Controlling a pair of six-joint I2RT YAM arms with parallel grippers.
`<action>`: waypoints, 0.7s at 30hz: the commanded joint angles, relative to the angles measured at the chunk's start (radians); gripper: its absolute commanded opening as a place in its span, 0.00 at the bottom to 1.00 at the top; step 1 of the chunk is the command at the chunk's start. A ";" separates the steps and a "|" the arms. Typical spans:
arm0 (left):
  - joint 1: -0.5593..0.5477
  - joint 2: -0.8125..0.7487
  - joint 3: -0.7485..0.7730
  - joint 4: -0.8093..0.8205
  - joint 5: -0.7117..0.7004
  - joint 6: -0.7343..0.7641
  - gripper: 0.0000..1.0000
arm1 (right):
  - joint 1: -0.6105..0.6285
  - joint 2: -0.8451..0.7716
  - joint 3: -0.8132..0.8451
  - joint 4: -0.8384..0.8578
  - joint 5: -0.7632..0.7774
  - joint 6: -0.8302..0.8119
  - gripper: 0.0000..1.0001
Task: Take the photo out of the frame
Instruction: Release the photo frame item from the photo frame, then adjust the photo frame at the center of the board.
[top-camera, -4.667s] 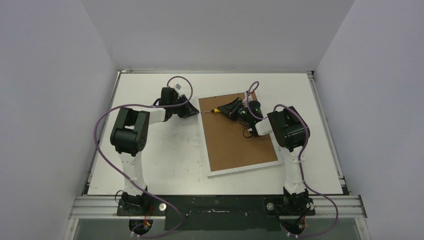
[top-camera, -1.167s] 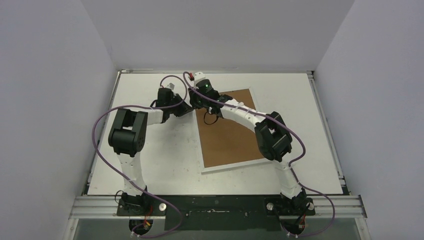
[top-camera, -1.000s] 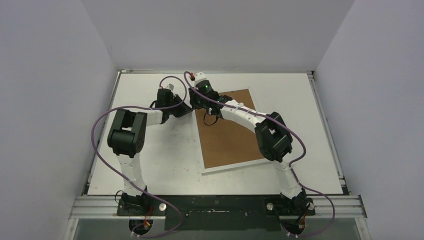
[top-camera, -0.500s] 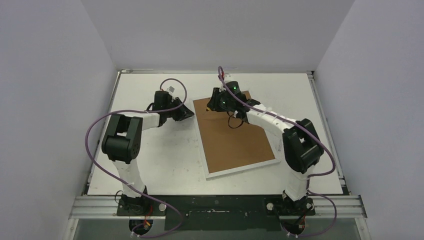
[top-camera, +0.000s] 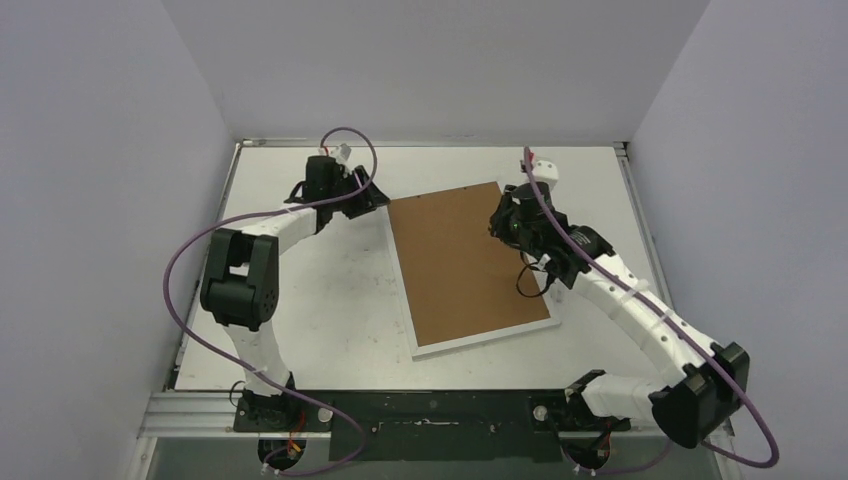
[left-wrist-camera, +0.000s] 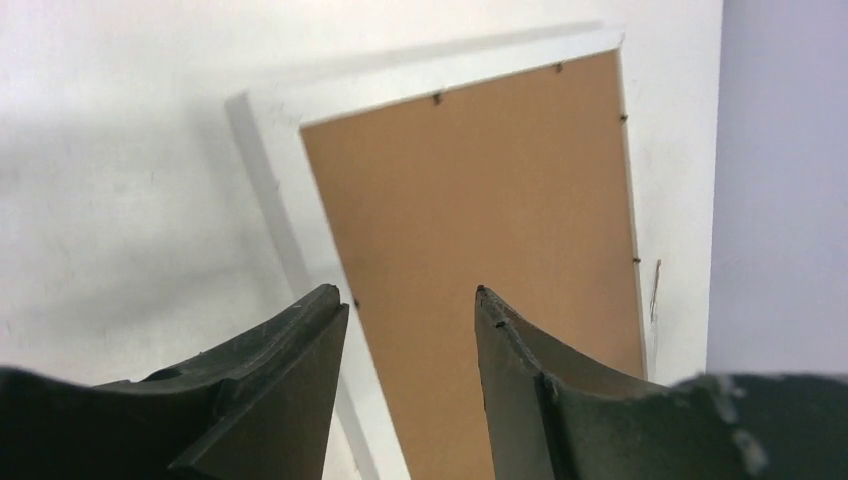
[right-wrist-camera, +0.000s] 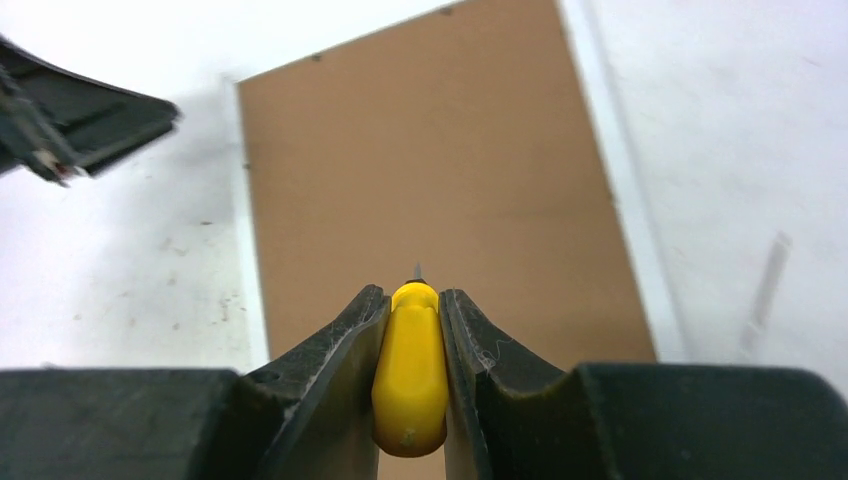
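Note:
The frame (top-camera: 470, 265) lies back-up on the table, its brown backing panel (left-wrist-camera: 480, 190) edged by a white border (left-wrist-camera: 268, 170). The photo is hidden under that panel. My left gripper (top-camera: 374, 198) hovers just off the frame's far-left corner, open with nothing between its fingers (left-wrist-camera: 408, 300). My right gripper (top-camera: 503, 222) hangs above the frame's far-right part, shut on a yellow-handled screwdriver (right-wrist-camera: 410, 370) whose thin metal tip points out over the backing (right-wrist-camera: 430, 170). The left gripper's fingers (right-wrist-camera: 85, 122) show at the upper left of the right wrist view.
The white table (top-camera: 300, 300) is walled in on the left, far and right sides. A metal rail (top-camera: 430, 408) with both arm bases runs along the near edge. Purple cables loop off both arms, one (top-camera: 185, 290) swinging left of the left arm.
My right arm swung with the screwdriver from the frame's far-left corner to its far-right side. The frame turned slightly. My left gripper opened and drew back toward the far edge.

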 joint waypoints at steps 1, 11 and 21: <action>-0.004 0.073 0.161 -0.022 0.005 0.079 0.49 | -0.006 -0.152 -0.012 -0.339 0.279 0.168 0.05; -0.011 0.285 0.424 -0.134 0.016 0.145 0.70 | -0.010 -0.195 -0.020 -0.848 0.437 0.571 0.05; -0.007 0.404 0.584 -0.163 0.044 0.148 0.70 | -0.006 -0.238 -0.156 -0.898 0.355 0.639 0.05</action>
